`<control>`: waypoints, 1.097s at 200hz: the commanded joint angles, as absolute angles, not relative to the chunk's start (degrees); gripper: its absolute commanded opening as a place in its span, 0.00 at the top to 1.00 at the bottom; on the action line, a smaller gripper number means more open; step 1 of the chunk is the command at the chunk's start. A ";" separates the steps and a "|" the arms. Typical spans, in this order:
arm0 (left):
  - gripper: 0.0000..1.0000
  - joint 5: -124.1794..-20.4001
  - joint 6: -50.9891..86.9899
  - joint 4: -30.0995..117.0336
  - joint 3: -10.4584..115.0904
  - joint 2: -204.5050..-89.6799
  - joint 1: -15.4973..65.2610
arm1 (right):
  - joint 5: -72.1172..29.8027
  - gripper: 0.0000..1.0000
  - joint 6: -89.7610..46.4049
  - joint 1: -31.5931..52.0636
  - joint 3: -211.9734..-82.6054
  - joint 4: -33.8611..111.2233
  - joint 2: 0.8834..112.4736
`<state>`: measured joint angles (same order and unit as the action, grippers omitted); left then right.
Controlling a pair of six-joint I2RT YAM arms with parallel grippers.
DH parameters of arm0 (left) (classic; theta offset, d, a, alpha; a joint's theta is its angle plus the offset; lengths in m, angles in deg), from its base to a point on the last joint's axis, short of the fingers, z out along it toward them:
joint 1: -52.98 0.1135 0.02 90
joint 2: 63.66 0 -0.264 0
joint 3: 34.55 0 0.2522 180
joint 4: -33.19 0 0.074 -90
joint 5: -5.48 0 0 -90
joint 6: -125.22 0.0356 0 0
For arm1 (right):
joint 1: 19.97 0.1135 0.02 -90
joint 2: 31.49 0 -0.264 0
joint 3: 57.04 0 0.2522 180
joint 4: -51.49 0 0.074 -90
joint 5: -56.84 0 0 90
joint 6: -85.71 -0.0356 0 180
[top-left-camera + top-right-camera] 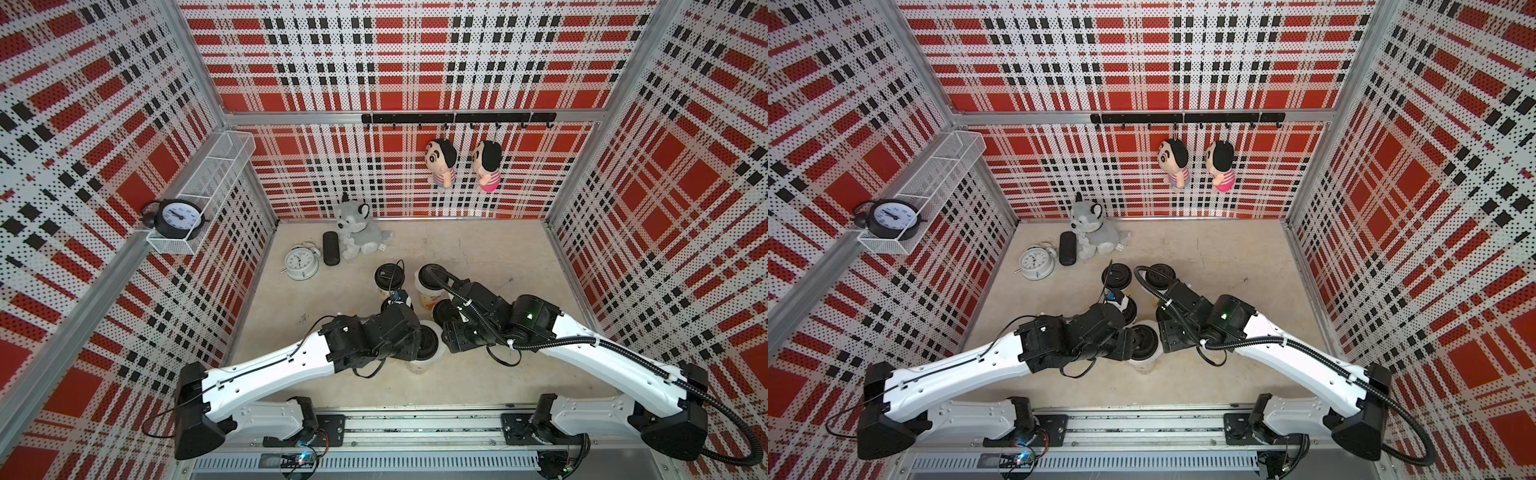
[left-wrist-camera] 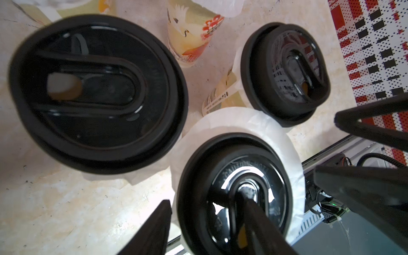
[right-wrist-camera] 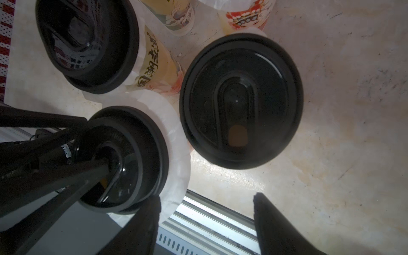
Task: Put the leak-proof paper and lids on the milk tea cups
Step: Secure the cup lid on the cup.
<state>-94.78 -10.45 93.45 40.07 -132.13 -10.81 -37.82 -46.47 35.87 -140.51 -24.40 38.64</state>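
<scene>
Paper [image 2: 284, 141] thin, soft, light | I'd pinch its rim | left pincer [image 2: 205, 203] part open, on lid [image 2: 220, 167] | right pincer [image 3: 205, 197] wide

Blk lids [image 2: 99, 92], wht translucent paper [image 2: 231, 121], cream cups [image 2: 189, 37] w/ red-orange prints, red-blk-wht plaid walls [image 1: 374, 50].

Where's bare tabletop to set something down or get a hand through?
Free: wide patch between the milk tea cups and right wall; back strip below the hanging dolls. Crowded: centre cup cluster; white alarm clock, black case and husky plush back left.
</scene>
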 commanded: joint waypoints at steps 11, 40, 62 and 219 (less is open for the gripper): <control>0.44 -93.75 -10.62 97.74 37.87 -132.29 -10.57 | -37.02 0.38 -48.01 36.81 -140.22 -22.23 39.29; 0.44 -93.75 -10.40 97.57 37.75 -132.53 -10.57 | -37.24 0.46 -49.35 37.29 -140.38 -21.39 39.27; 0.44 -93.70 -10.31 97.40 37.65 -132.65 -10.62 | -37.55 0.47 -50.17 37.89 -140.63 -20.85 39.51; 0.44 -93.13 -10.31 96.87 36.27 -131.80 -10.58 | -38.78 0.51 -55.21 40.74 -134.83 -18.73 41.55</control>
